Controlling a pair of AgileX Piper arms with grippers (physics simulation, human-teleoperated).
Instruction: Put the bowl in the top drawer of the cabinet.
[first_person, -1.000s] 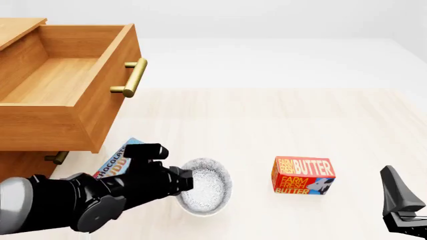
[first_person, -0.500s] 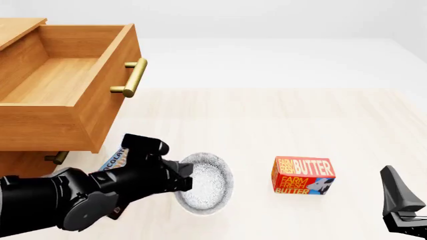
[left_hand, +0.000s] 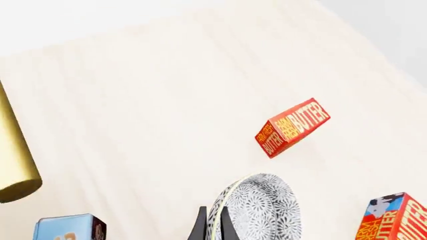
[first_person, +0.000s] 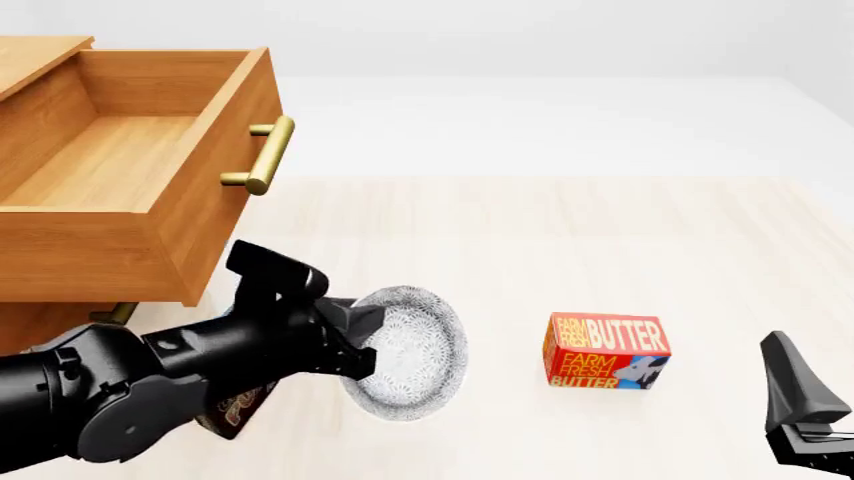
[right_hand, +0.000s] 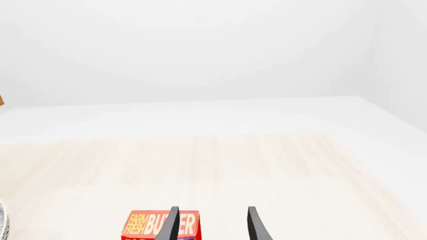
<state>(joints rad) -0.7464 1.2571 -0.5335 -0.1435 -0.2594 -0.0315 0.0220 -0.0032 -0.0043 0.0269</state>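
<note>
Speckled blue-grey and white ceramic bowl (first_person: 407, 352) hangs tilted on edge above the pale wooden table (first_person: 561, 240), its rim pinched between the closed fingers of your left gripper (first_person: 358, 340), probably the only grip a round dish allows. The light-brown wooden top drawer (first_person: 134, 170) of the cabinet (first_person: 40, 325) stands pulled open, up and to the left, ready to receive it. Your right gripper (right_hand: 211, 225) idles, fingers apart, near the red butter box (first_person: 605, 352).

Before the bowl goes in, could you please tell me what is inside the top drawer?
The top drawer stands pulled open and its visible floor is bare wood. The near front corner is hidden behind its own wall. The bowl is outside, held in the left claw.
</note>
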